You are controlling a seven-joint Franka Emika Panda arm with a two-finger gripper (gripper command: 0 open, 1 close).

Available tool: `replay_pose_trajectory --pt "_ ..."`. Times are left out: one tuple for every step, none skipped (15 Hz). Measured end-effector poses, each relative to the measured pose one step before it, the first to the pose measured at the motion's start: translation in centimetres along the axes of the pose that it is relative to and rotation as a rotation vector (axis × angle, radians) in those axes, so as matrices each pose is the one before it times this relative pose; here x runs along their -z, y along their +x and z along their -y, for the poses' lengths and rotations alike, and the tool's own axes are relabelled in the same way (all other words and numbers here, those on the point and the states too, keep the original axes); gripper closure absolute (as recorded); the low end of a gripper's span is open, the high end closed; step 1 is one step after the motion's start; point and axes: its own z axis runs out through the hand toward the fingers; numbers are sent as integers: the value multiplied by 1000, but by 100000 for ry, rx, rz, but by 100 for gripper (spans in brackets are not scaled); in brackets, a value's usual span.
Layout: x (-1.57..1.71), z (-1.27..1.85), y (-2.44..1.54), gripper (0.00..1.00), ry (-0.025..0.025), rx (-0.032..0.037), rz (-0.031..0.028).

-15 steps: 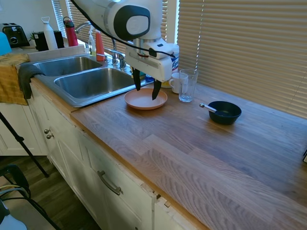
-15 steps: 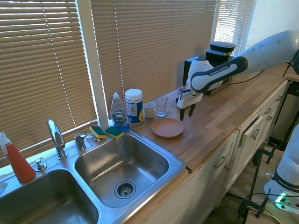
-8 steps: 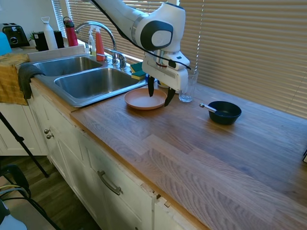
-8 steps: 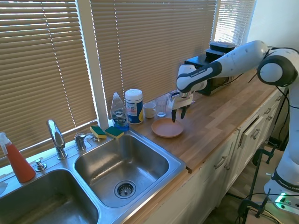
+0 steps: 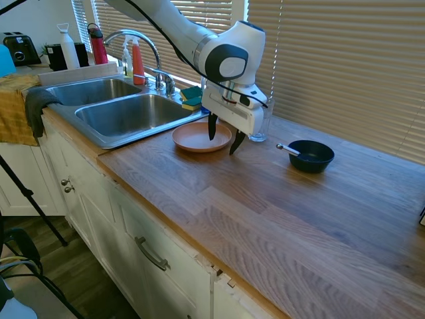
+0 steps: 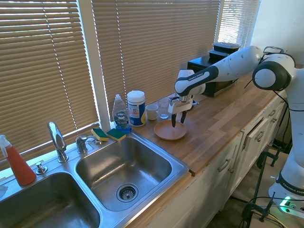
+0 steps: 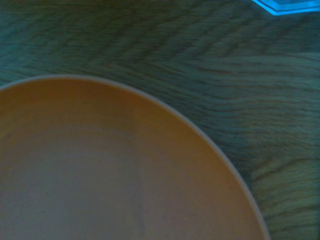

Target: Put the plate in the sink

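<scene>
The white arm reaches down, its gripper [image 5: 223,138] pointing at the wooden counter, jaws spread wide and empty, straddling the round terracotta-orange plate's [image 5: 196,138] rim farthest from the stainless steel two-basin sink [image 5: 126,114].

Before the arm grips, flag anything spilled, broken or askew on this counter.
Nothing stands out. The round terracotta-orange plate lies flat and intact on the wooden counter beside the stainless steel two-basin sink; the gripper has its jaws open at the plate's rim.
</scene>
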Motion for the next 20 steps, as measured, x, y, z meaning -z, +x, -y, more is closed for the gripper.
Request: replay_pose_trajectory --pt "-33 7 -4 100 60 49 159" --pt "-46 10 -14 100 19 61 140" --pt "-62 28 -35 100 77 88 234" --pt "-44 11 -22 100 120 53 266" --pt "-54 2 -13 100 197 21 343" --pt "-46 -12 -3 100 156 328 318" --pt "-37 -50 24 100 228 367 441" --pt "-51 -107 55 100 367 399 766" --pt "-46 -140 84 100 326 342 733" --pt "-29 -199 145 100 324 451 731" --pt "-22 -222 188 100 484 361 688" --pt "-20 -218 189 100 647 164 623" --pt "-28 -232 199 100 786 468 767" --pt "-16 -264 223 100 765 508 722" --pt "-30 -266 193 100 723 513 853" --pt "-9 -239 168 100 823 64 860" --pt "79 -137 110 100 887 145 637" --pt "83 -111 89 100 802 151 608" --pt "109 -107 76 100 771 247 891" --pt "86 -213 121 100 295 447 708"
